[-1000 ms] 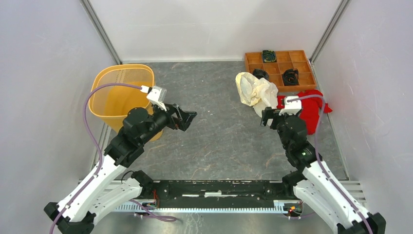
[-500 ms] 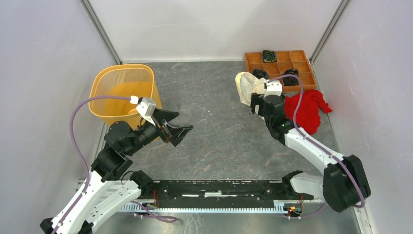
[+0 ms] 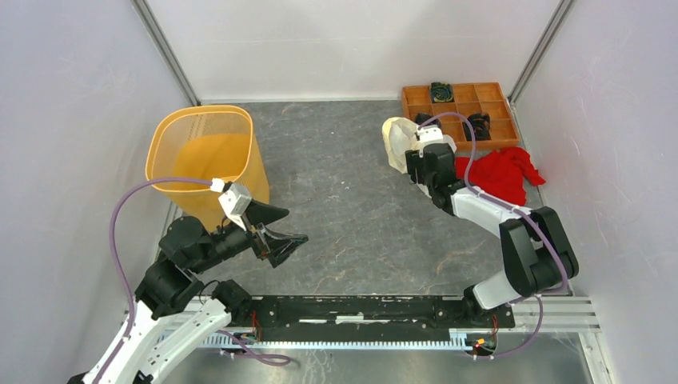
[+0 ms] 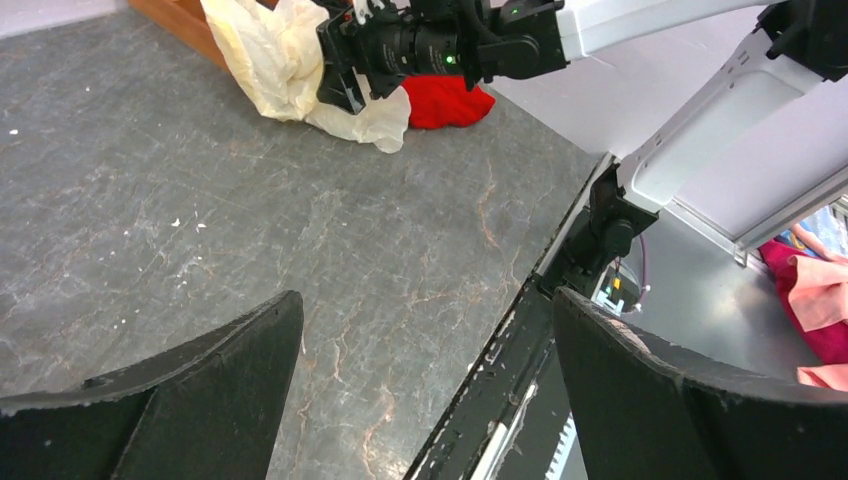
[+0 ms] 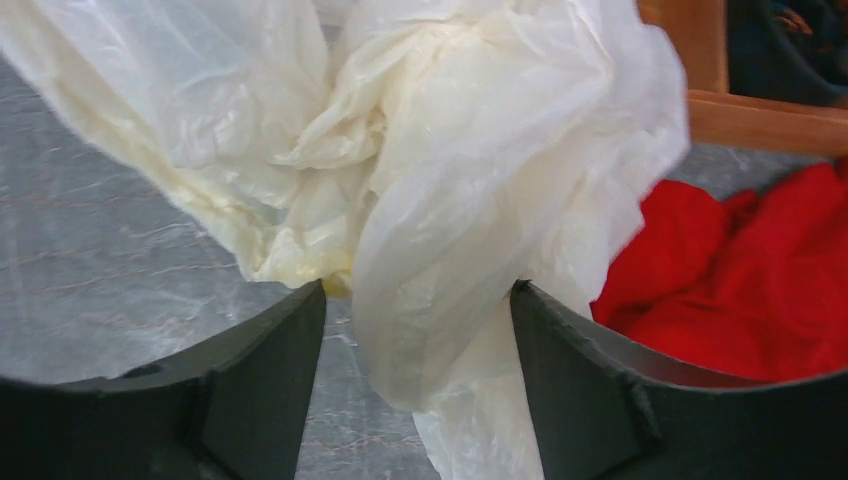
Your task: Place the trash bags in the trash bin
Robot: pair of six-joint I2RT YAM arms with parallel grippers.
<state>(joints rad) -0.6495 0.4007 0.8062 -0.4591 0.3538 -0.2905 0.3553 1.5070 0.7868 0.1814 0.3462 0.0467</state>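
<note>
The cream-white crinkly trash bag (image 3: 397, 141) lies crumpled at the back right of the table, next to the orange tray. It fills the right wrist view (image 5: 430, 180) and shows far off in the left wrist view (image 4: 270, 55). My right gripper (image 3: 416, 164) is open, its jaws set around a fold of the bag (image 5: 440, 330) without pinching it. The orange-yellow lattice trash bin (image 3: 205, 156) stands upright at the back left. My left gripper (image 3: 294, 238) is open and empty, high over the table in front of the bin.
A red cloth (image 3: 500, 170) lies right of the bag, touching it. A flat orange compartment tray (image 3: 460, 104) with dark parts sits at the back right corner. The black base rail (image 3: 360, 308) runs along the near edge. Walls close in on three sides.
My right gripper has reached farther back and left onto the bag. My left arm has drawn back toward the near left, away from the bin's rim.
</note>
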